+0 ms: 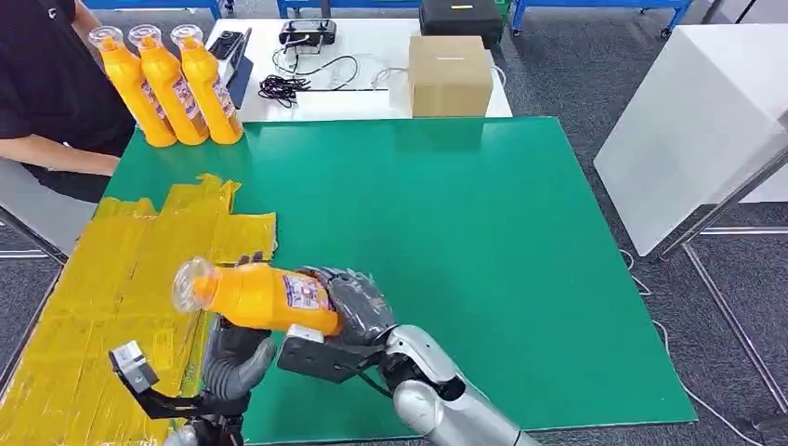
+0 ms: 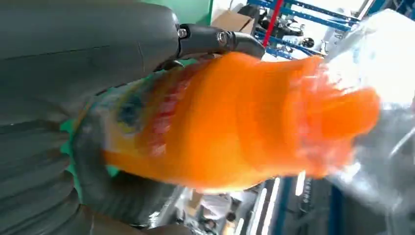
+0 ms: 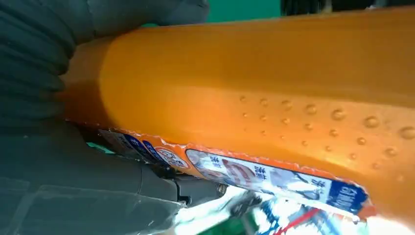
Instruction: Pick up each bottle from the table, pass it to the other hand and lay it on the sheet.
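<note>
Orange bottle (image 2: 235, 122) between grey fingers (image 2: 98, 44)

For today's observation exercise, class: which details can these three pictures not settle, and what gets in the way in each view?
- Left hand, head view: the bottle partly covers its open fingers, so whether they touch it is unclear.
- Bottle's label, left wrist view: motion blur makes it unreadable.
- Bottle's cap end, right wrist view: cut off by the picture's edge.
- Right hand, head view: its fingertips wrap behind the bottle, hidden.
- Three standing bottles, head view: labels too small to read.
</note>
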